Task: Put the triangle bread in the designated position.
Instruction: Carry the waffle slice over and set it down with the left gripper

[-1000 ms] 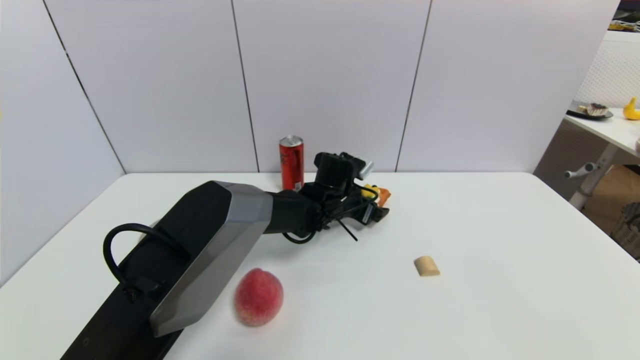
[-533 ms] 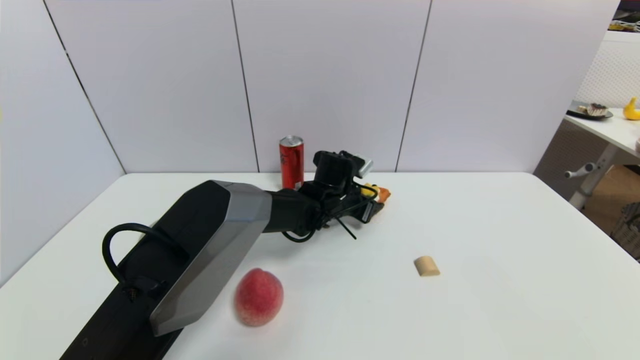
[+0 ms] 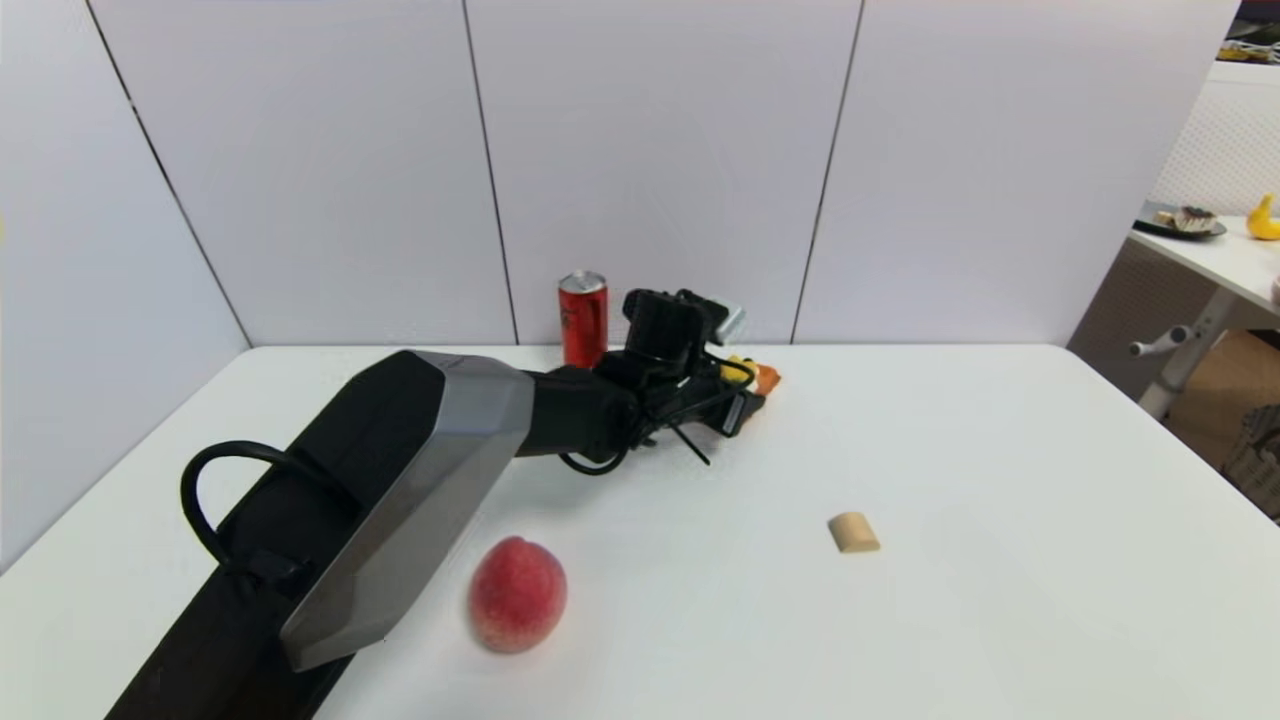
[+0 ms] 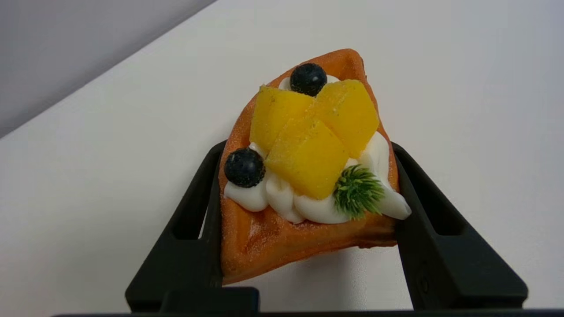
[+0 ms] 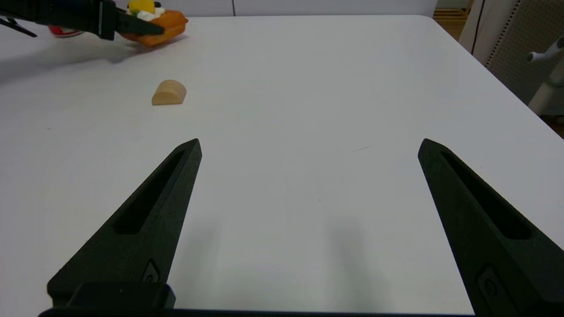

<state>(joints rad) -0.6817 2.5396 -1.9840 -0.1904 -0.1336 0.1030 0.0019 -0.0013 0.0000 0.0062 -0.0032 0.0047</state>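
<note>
The triangle bread (image 4: 304,176), an orange-brown wedge with yellow fruit, white cream and dark berries, sits between the fingers of my left gripper (image 4: 307,147), which is shut on its two sides. In the head view the left gripper (image 3: 748,398) is stretched to the back middle of the white table (image 3: 1000,450), just right of the red can, with the triangle bread (image 3: 764,378) poking out beyond it, low over the table. The right wrist view also shows the triangle bread (image 5: 161,24) far off. My right gripper (image 5: 309,143) hangs open over bare table, holding nothing.
A red can (image 3: 583,320) stands at the back wall beside the left wrist. A peach (image 3: 518,594) lies near the front, next to my left forearm. A small plain tan block (image 3: 853,532) lies right of centre. Walls close the back and left.
My left gripper has closed on the bread. The peach, the can and the tan block have not moved.
</note>
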